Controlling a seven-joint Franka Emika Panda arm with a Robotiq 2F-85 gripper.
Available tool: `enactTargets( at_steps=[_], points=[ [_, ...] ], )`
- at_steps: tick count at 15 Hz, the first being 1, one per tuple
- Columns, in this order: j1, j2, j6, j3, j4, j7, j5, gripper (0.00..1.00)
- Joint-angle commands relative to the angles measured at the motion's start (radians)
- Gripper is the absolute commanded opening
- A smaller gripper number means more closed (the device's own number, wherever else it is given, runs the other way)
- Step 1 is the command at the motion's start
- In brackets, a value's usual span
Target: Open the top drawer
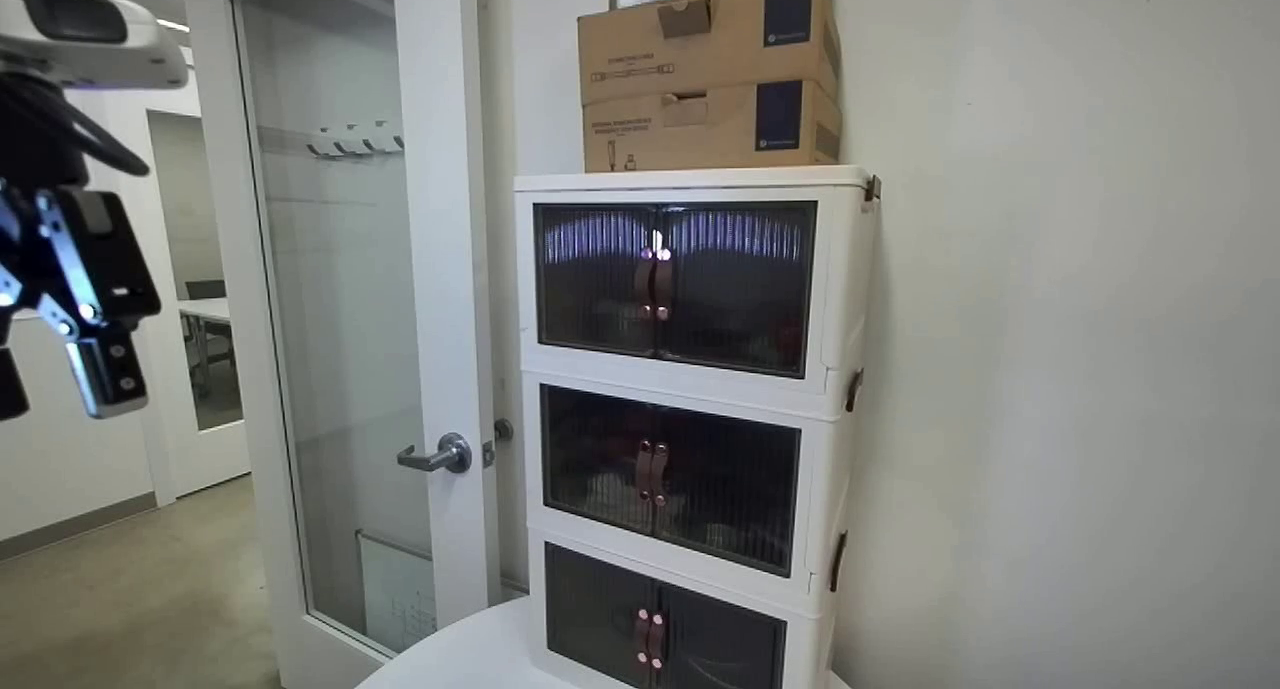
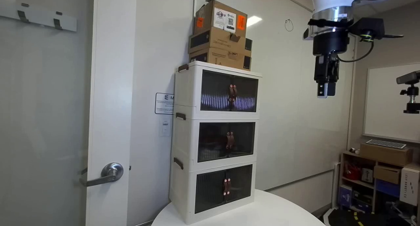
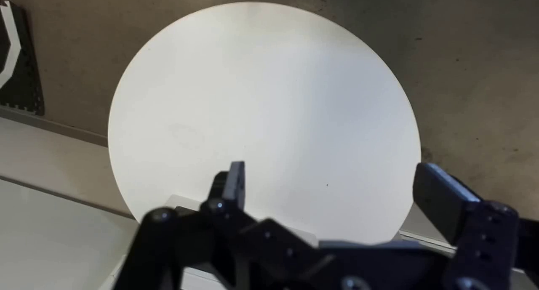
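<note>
The top drawer [image 1: 600, 299] is the uppermost of three stacked white-framed compartments, seen in both exterior views. Its two smoky ribbed door panels [image 2: 215, 85] are closed, meeting at a pair of brown strap handles [image 1: 664, 284] with copper-coloured studs. My gripper [image 2: 326, 92] hangs pointing down, well apart from the cabinet and at about the height of the top compartment in an exterior view. In the wrist view, the gripper [image 3: 329, 172] is open, its fingers [image 3: 238, 184] spread wide with only the tabletop visible between them. The drawer's front cannot be made out in that view.
Cardboard boxes [image 1: 700, 59] are piled on the cabinet's top. Two similar compartments [image 2: 213, 140] sit below, all on a round white table [image 3: 261, 92]. A glass-paned door with a lever handle [image 1: 440, 455] stands beside the cabinet, and walls rise close to it.
</note>
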Motion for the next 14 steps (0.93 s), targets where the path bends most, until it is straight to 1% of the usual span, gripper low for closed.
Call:
enactTargets(
  at_steps=[1,4,6,7,9,11,14],
  points=[
    [-0.032,0.013,0.024,0.021,0.015,0.16,-0.013,1.0],
    [-0.06,0.026,0.161,0.04,-0.001,0.295,-0.024,1.0],
    [-0.087,0.034,0.264,0.071,-0.019,0.391,-0.049,1.0],
    [-0.106,0.04,0.32,0.094,-0.031,0.438,-0.081,1.0],
    [-0.15,0.063,0.445,0.148,-0.056,0.516,-0.184,1.0],
    [-0.216,0.088,0.544,0.212,-0.069,0.623,-0.3,1.0],
    [-0.336,0.136,0.65,0.308,-0.047,0.846,-0.5,1.0]
  ],
)
